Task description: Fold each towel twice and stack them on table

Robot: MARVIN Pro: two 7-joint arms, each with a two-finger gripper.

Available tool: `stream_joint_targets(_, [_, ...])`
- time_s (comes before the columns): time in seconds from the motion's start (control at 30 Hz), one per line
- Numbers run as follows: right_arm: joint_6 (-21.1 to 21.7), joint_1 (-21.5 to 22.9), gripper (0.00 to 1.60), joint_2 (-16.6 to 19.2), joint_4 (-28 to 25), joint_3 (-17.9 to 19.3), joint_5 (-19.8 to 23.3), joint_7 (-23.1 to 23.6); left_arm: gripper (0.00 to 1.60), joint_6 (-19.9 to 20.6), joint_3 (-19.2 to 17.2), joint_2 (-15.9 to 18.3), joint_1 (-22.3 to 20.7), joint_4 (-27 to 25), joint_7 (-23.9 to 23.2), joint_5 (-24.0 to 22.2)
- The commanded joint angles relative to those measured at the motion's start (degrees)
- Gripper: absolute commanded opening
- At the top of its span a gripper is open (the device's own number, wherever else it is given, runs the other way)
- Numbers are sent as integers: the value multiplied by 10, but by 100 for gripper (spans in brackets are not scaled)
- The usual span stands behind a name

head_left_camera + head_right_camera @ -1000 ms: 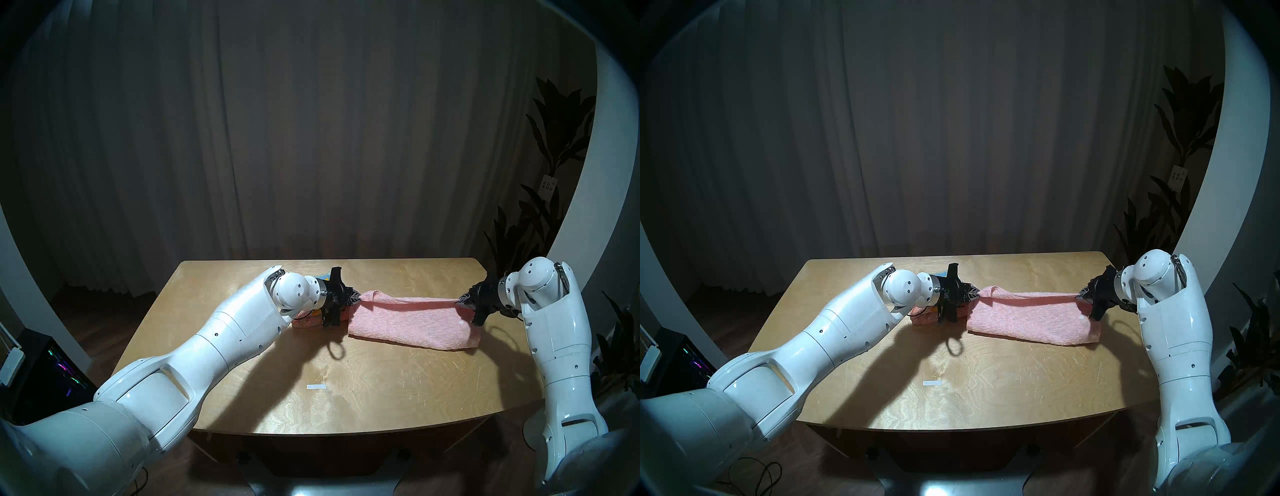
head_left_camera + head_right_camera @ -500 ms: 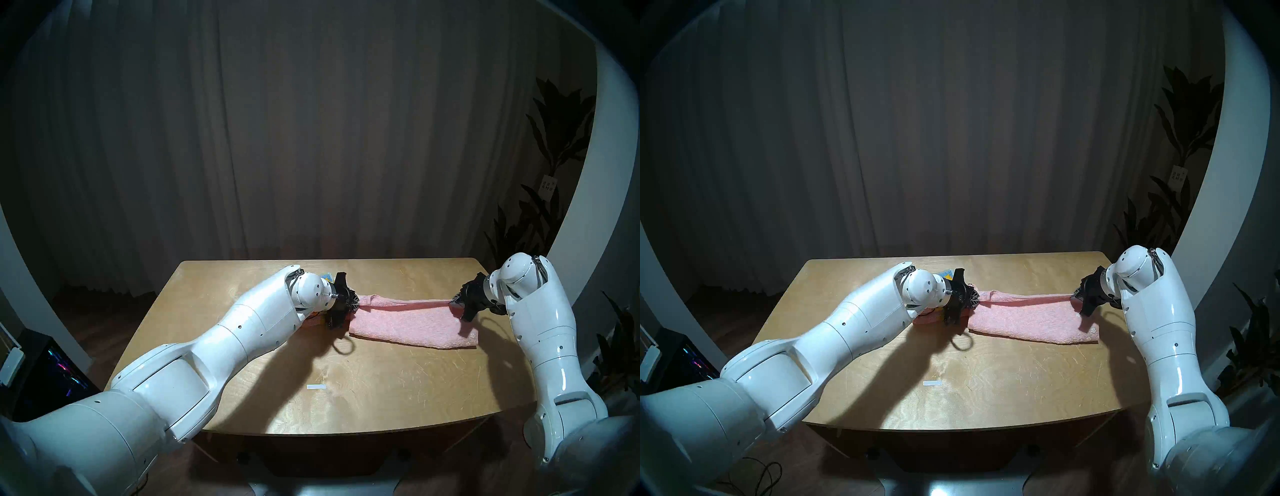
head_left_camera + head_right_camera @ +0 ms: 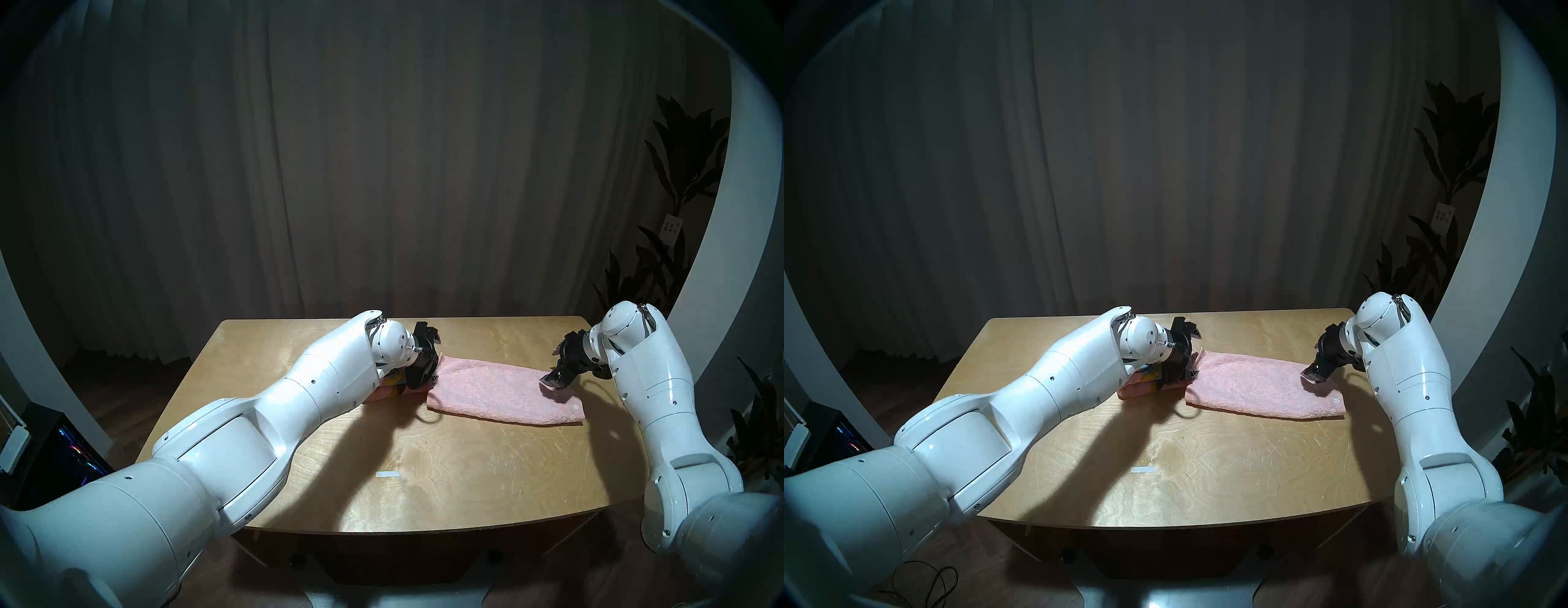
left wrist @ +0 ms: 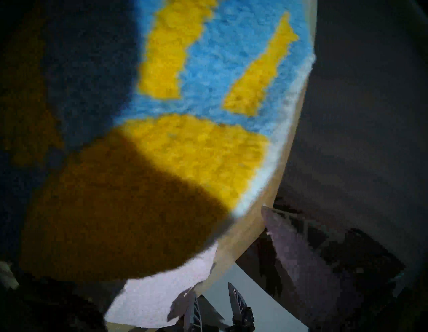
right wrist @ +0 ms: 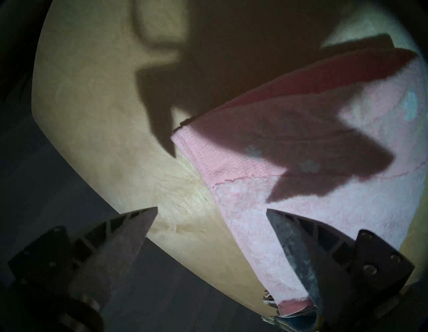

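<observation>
The pale pink towel (image 3: pixel 505 392) (image 3: pixel 1263 388) lies as a long folded strip across the far half of the table (image 3: pixel 466 467). My left gripper (image 3: pixel 436 356) (image 3: pixel 1192 354) stands open at its left end, jaws spread, holding nothing. Under that wrist lies the folded sunflower towel (image 3: pixel 388 388) (image 3: pixel 1140 382); its blue and yellow pile fills the left wrist view (image 4: pixel 196 92). My right gripper (image 3: pixel 553 365) (image 3: pixel 1313 361) (image 5: pixel 208 215) hangs open just above the pink towel's (image 5: pixel 254 185) right end, with nothing between its fingers.
A white tape mark (image 3: pixel 387 474) sits on the near middle of the table. Potted plants (image 3: pixel 679 191) stand beyond the table's right edge. A dark box with coloured lights (image 3: pixel 63 458) stands on the floor at the left. A curtain hangs behind.
Both grippers opened and let go of the pink towel's upper edge. The lifted layer dropped flat onto the strip. Both wrists moved a little farther back and down.
</observation>
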Motion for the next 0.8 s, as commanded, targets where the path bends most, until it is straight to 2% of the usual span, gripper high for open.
stream_joint_targets(0.0, [20, 72, 160, 4, 28, -8, 0, 1, 160, 25, 12, -20, -39, -18, -21, 22])
stream_joint_targets(0.17, [45, 82, 160, 14, 28, -10, 2, 0, 160, 76, 16, -11, -32, -69, -52, 27])
stream_joint_targets(0.27, [54, 76, 160, 18, 15, -6, 7, -1, 160, 103, 17, -8, -36, -88, -77, 31])
stream_joint_targets(0.5, [76, 62, 160, 24, -24, 5, 25, -12, 160, 171, 2, 23, -37, -151, -117, 35])
stream_joint_targets(0.77, [93, 48, 160, 20, -65, 16, 46, -30, 160, 194, -12, 66, -29, -198, -136, 51])
